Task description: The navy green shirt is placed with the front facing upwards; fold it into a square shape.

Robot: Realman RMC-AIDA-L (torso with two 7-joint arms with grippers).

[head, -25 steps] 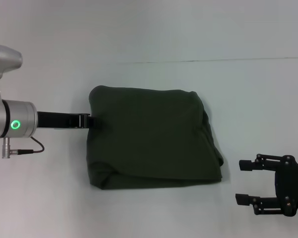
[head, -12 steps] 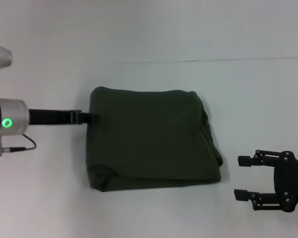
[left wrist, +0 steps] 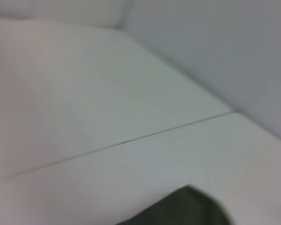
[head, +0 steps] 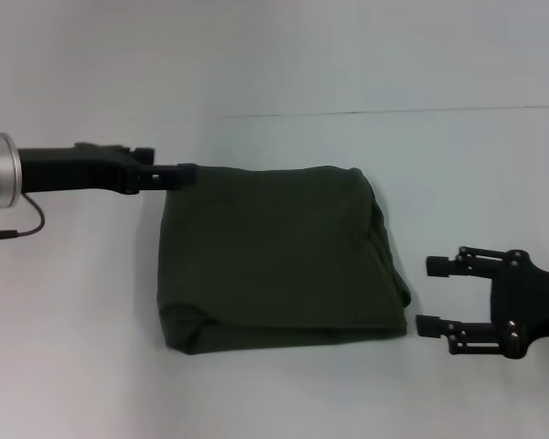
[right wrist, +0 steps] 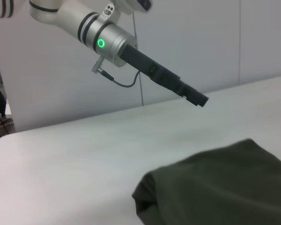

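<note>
The navy green shirt (head: pixel 279 261) lies folded into a thick, roughly square bundle in the middle of the white table, plain green side up. My left gripper (head: pixel 178 172) is opening and holds nothing. It hovers at the bundle's far left corner, and the right wrist view shows the left gripper (right wrist: pixel 199 99) lifted above the table. A corner of the shirt (left wrist: pixel 187 208) shows in the left wrist view. My right gripper (head: pixel 430 294) stands open just right of the shirt's near right corner, apart from the cloth. The shirt (right wrist: pixel 215 187) also fills the right wrist view's lower part.
The white table (head: pixel 274 82) spreads all around the shirt, with a thin seam line (head: pixel 393 112) running across it behind the bundle. A thin cable (head: pixel 18 229) hangs from the left arm.
My left gripper has pulled off the shirt's left edge, risen and moved to its far left corner. My right gripper has shifted a little farther from me and closer to the shirt.
</note>
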